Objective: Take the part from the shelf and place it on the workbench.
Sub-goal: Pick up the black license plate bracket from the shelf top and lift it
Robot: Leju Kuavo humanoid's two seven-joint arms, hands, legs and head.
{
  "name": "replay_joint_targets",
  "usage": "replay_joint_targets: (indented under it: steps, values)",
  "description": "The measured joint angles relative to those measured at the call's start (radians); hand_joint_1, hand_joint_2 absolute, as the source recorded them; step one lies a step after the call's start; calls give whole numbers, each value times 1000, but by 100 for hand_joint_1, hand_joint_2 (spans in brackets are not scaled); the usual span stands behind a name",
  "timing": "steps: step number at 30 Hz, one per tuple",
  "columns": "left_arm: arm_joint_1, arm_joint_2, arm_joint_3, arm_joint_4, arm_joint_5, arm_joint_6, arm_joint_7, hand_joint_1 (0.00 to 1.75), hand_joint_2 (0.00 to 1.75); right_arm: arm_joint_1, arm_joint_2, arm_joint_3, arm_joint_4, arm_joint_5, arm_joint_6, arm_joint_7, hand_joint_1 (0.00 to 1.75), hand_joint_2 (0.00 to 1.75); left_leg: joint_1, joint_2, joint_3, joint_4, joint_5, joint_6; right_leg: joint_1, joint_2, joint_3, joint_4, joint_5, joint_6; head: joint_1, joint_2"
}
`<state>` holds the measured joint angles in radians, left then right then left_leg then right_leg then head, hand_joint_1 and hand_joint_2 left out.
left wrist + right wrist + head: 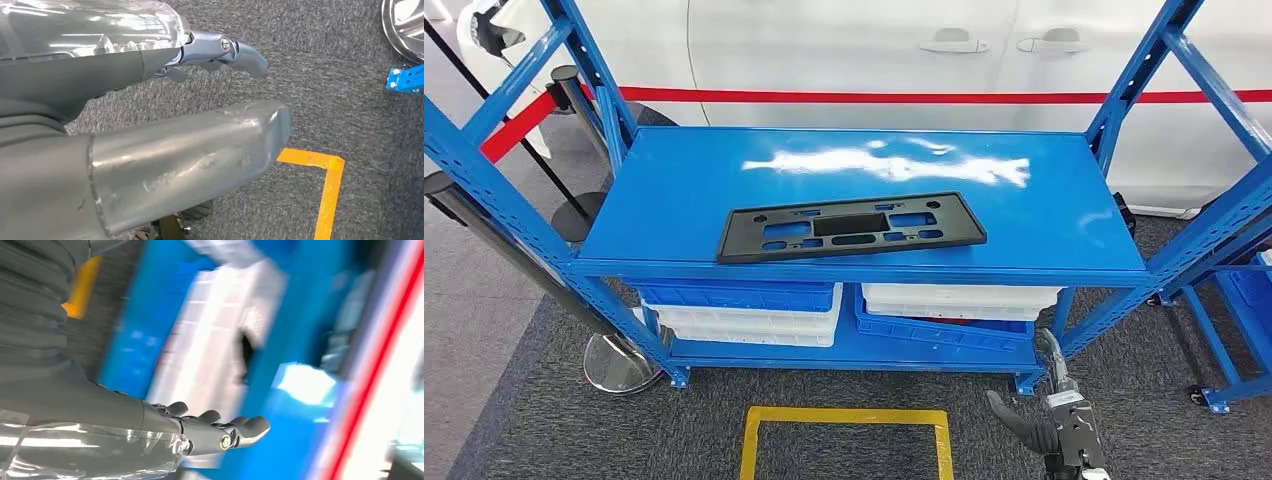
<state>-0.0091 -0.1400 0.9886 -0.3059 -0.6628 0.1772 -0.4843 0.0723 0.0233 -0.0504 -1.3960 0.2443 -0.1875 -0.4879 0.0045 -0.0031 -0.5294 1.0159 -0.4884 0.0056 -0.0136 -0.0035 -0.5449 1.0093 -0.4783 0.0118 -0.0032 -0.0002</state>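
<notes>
The part is a long flat black plastic plate with several cut-outs, lying on the top board of the blue shelf, near its front edge. My right hand hangs low at the lower right, below the shelf's front edge and well short of the part, fingers apart and holding nothing. In the right wrist view the right hand points toward the blurred blue shelf with its fingers stretched out and empty. My left hand hangs over the grey carpet with thumb and fingers spread, nothing in it.
Blue and white bins fill the shelf's lower level. Blue uprights flank the shelf. A stanchion base stands at the lower left. Yellow floor tape marks a square on the carpet. A white car stands behind.
</notes>
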Motion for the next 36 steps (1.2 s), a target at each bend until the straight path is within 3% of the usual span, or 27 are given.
replay_joint_targets:
  steps: [9, 13, 14, 17, 18, 19, 20, 21, 23, 24, 27, 29, 32, 33, 34, 35, 36]
  values:
    - [-1, 1, 44, 2, -40, -18, -11, 0, 0, -1, -36, 181, -247, 35, -6, -29, 0, 175, -4, -1, -5, 7, -1, 6, -8, -1, -1, -2, 3, 6, 0, 0]
    - [-3, 0, 70, 2, -63, -25, -13, 0, 0, -5, -62, 282, -363, 42, -3, -26, 0, 0, 0, 2, 1, -12, 12, 25, -8, 0, -5, 8, -7, 16, 0, 0]
    - [-4, 0, 77, 2, -69, -28, -14, 0, 0, -6, -69, 306, -385, 38, 2, -21, 0, 0, 3, 3, 3, -20, 19, 31, -8, 1, -20, 40, -30, 17, 2, 0]
    - [-6, -2, 99, 2, -90, -35, -13, 0, 0, -5, -98, 379, -431, 23, 31, 12, 0, 131, 4, 4, -1, -24, 25, 39, -9, 3, -109, 225, -122, 19, 4, 0]
    - [-6, -2, 107, 2, -97, -36, -12, 0, 0, -4, -108, 404, -442, 21, 41, 26, 0, 175, 4, 3, -2, -23, 25, 39, -10, 3, -131, 267, -130, 21, 4, 0]
    - [-5, -2, 114, 2, -105, -37, -11, 0, 0, -3, -117, 427, -452, 27, 48, 39, 0, 175, 4, 3, -2, -21, 24, 37, -10, 2, -136, 273, -118, 21, 4, 0]
    - [-6, -3, 121, 2, -111, -39, -9, 0, 0, -3, -124, 447, -460, 40, 51, 52, 0, 175, 4, 1, -2, -20, 22, 35, -11, 2, -121, 238, -87, 21, 4, 0]
    - [-6, -5, 127, 2, -117, -39, -8, 0, 0, -4, -128, 463, -468, 60, 51, 64, 0, 175, 5, 0, 0, -17, 20, 32, -12, 2, -92, 175, -47, 19, 4, 0]
    - [-7, -7, 134, 2, -125, -41, -6, 0, 0, -7, -134, 486, -477, 115, 40, 86, 0, 175, 2, -3, -1, -9, 13, 20, -10, 3, -35, 52, 2, 12, 4, 0]
    - [-8, -7, 136, 2, -128, -41, -5, 0, 0, -9, -135, 495, -479, 145, 31, 95, 0, 175, 1, -3, -3, -5, 11, 14, -8, 4, -22, 21, 8, 8, 3, 0]
    - [-9, -8, 141, 2, -139, -44, -3, 0, 0, -17, -136, 523, -479, 243, -2, 126, 0, 175, 1, -4, -7, -4, 10, -6, -4, 5, -22, 7, 8, -8, 2, 0]
    - [-11, -9, 142, 3, -145, -48, -3, 0, 0, -26, -137, 541, -478, 315, -29, 147, 0, 175, 5, -3, -20, 29, -16, -18, -7, 3, -21, 1, 12, -20, -2, 0]
    - [-13, -9, 145, 3, -155, -50, -2, 0, 0, -39, -137, 567, -471, 420, -70, 178, 0, 175, 8, -2, -103, 207, -108, -31, -8, -2, -21, -2, 14, -29, -9, 0]
    - [-13, -8, 146, 3, -158, -51, -2, 0, 0, -41, -137, 574, -466, 452, -83, 188, 0, 175, 9, -2, -128, 260, -125, -33, -8, -3, -21, -2, 14, -30, -10, 0]
    - [-12, -8, 147, 3, -161, -52, -1, 0, 0, -44, -137, 581, -461, 485, -96, 198, 0, 175, 9, -2, -138, 279, -121, -35, -7, -4, -21, -2, 13, -30, -10, 0]
    - [-12, -8, 149, 4, -164, -53, -1, 0, 0, -49, -136, 588, -454, 519, -109, 209, 0, 175, 10, -2, -130, 259, -97, -35, -8, -4, -20, -1, 13, -29, -10, 0]
    - [-12, -8, 150, 4, -168, -54, -1, 0, 0, -55, -135, 594, -448, 551, -122, 218, 0, 175, 11, -2, -105, 204, -61, -35, -8, -4, -19, 0, 12, -28, -10, 0]
